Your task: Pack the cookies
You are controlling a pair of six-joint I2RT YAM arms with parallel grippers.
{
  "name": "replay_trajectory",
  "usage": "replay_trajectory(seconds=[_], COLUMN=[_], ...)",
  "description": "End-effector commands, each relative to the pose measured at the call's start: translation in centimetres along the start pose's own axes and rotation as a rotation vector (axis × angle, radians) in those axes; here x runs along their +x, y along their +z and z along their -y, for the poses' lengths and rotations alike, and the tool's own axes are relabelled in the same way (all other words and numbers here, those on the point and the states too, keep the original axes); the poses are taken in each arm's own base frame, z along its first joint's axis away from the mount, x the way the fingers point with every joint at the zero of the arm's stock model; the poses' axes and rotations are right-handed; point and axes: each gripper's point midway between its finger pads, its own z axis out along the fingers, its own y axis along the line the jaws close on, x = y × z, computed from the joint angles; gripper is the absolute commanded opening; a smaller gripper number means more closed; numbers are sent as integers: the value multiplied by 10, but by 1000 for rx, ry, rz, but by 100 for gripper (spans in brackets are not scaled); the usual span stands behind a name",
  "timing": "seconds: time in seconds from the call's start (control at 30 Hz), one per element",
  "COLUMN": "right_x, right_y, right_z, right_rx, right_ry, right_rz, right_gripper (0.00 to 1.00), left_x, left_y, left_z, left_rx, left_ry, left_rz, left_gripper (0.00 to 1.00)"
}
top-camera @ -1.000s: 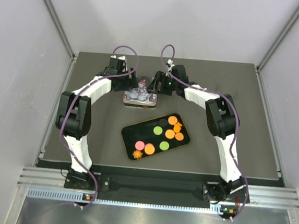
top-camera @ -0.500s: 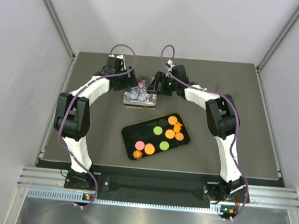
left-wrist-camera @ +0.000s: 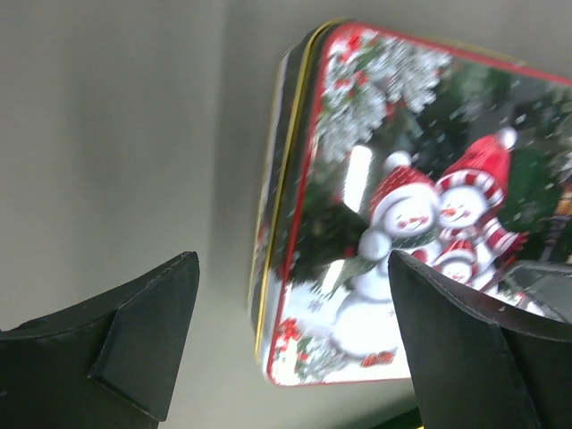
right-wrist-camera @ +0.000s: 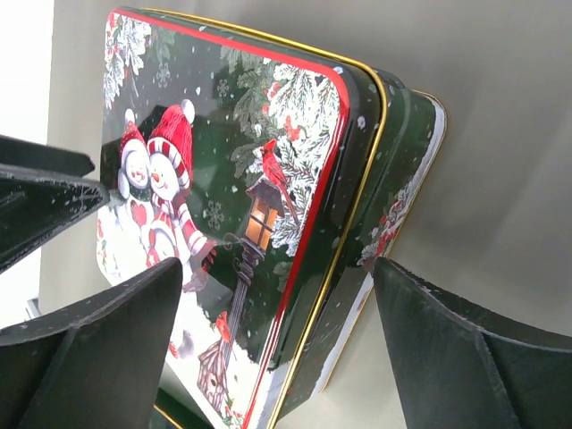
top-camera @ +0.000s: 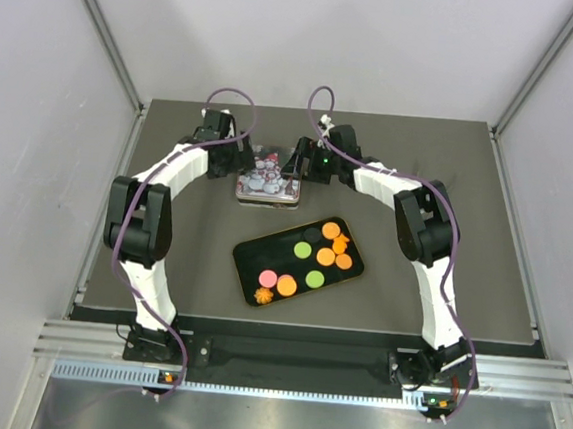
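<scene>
The cookies (top-camera: pixel 325 256), orange, green and pink rounds plus a small star shape (top-camera: pixel 262 295), lie on a black tray (top-camera: pixel 253 254) at mid-table. Behind it stands a Christmas tin (top-camera: pixel 267 184) with a snowman lid (left-wrist-camera: pixel 420 206) (right-wrist-camera: pixel 223 152); in the right wrist view the lid sits askew over the green base (right-wrist-camera: pixel 402 188). My left gripper (top-camera: pixel 239 158) (left-wrist-camera: pixel 295 344) is open at the tin's left end, with the tin's corner between its fingers and a gap on both sides. At the tin's right end my right gripper (top-camera: pixel 299 165) (right-wrist-camera: pixel 277 349) is open astride the edge.
Grey walls with metal rails enclose the dark table (top-camera: pixel 449 189) on three sides. Purple cables loop above both wrists. The tray lies slantwise between the tin and the arm bases.
My left gripper has drawn back to the left off the tin and opened wider, uncovering more of the lid. The right gripper has opened slightly. Tray and cookies are unmoved.
</scene>
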Motion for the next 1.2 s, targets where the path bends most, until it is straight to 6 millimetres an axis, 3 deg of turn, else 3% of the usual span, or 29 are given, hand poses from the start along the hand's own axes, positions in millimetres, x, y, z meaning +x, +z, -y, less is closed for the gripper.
replay_trajectory(seconds=[0.0, 0.13, 0.3, 0.47, 0.7, 1.0, 1.03, 1.07, 1.13, 1.17], right_x=[-40, -42, -50, -73, -102, -130, -126, -136, -132, -138], right_y=[-18, -17, -23, -39, -41, -17, -6, -7, 7, 8], right_z=[-35, -30, -23, -21, -17, -28, -20, -26, -19, -26], right_rx=[-65, -57, -37, -55, -99, -191, -188, -195, -206, -226], right_ry=[-76, -74, -93, -161, -229, -296, -284, -286, -267, -276], right_rz=[90, 94, 122, 203, 284, 334, 322, 336, 317, 330], right_gripper=[88, 91, 95, 100, 100, 100, 100, 100, 100, 100], left_x=[-15, 10, 26, 49, 72, 74, 74, 74, 72, 72], left_y=[-31, -43, -70, -82, -72, -58, -55, -54, -52, -51], left_z=[-4, -10, 2, 8, 24, 43, 45, 47, 49, 50], left_rx=[-44, -38, 62, 133, 193, 236, 240, 244, 246, 248], left_ry=[-28, -72, -114, -138, -154, -196, -208, -212, -219, -227], left_rz=[48, 19, 30, -1, -48, -65, -74, -81, -84, -88], left_gripper=[92, 93, 93, 93, 93, 93, 93, 93, 92, 92])
